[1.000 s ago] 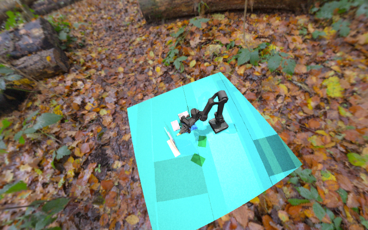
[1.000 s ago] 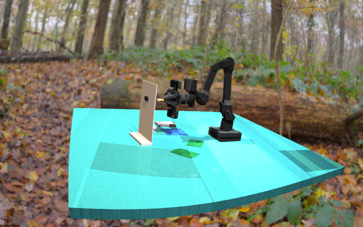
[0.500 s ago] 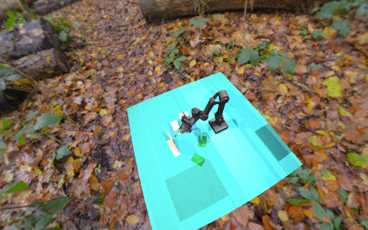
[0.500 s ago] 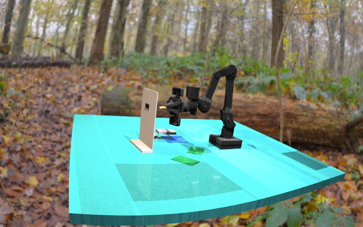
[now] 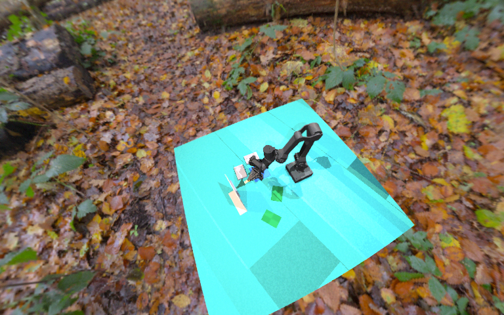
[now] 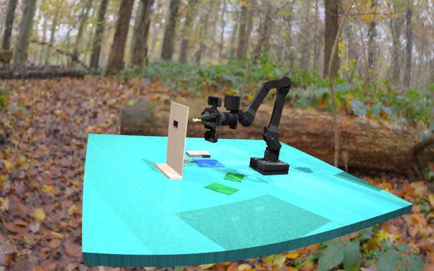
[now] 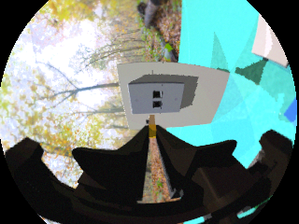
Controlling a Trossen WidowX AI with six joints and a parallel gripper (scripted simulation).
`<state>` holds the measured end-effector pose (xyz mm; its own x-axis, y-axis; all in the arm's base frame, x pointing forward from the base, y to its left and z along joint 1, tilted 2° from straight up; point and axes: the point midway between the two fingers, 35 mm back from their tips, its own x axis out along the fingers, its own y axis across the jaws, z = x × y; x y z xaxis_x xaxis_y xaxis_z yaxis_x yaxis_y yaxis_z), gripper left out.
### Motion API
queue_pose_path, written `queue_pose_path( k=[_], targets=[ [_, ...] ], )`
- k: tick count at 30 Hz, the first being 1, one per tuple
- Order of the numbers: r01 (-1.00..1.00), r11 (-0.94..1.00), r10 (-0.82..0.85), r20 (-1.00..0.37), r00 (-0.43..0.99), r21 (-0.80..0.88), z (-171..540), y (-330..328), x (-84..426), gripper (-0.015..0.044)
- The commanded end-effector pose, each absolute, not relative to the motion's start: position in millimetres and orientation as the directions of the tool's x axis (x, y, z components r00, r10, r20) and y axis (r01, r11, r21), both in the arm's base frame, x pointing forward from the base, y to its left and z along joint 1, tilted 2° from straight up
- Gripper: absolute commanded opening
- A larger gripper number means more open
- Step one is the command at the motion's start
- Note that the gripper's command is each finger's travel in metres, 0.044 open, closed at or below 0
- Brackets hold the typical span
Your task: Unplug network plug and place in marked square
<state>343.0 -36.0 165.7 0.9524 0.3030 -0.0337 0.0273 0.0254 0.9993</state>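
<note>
The gripper (image 5: 248, 180) (image 6: 200, 119) (image 7: 152, 131) is shut on the yellow-tan plug (image 6: 195, 119) (image 7: 152, 122), which sticks out from the fingertips toward the upright panel (image 6: 176, 143) (image 7: 210, 100). In the exterior view a gap separates the plug's front from the panel, so it is out of the socket. The grey socket plate (image 7: 140, 99) shows two dark openings in the wrist view. The thin tab cannot be made out. A blue square (image 5: 266, 173) (image 6: 209, 163) lies flat on the table, below the raised gripper. Two green patches lie flat too; which one is the marked square cannot be told.
One green patch (image 5: 277, 193) (image 6: 234, 176) lies near the arm's base (image 5: 299, 172) (image 6: 269, 166), the other (image 5: 271, 218) (image 6: 221, 188) farther forward. Two low whitish blocks (image 5: 240, 172) (image 5: 251, 157) are near the panel and blue square. The panel's foot (image 5: 237, 203) (image 6: 168, 171) rests on the table.
</note>
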Motion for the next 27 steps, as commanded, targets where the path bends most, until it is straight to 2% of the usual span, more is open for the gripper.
queue_pose_path(
  k=[1, 20, 27],
  targets=[
    [0.013, 0.032, 0.299, -0.022, 0.954, 0.999, 178, -36, 342, 0.0],
    [0.015, 0.033, 0.299, -0.024, 0.954, 0.999, 205, -29, 329, 0.0],
    [0.133, -0.011, 0.196, -0.129, 0.972, 0.991, 185, -47, 331, 0.0]
  ],
)
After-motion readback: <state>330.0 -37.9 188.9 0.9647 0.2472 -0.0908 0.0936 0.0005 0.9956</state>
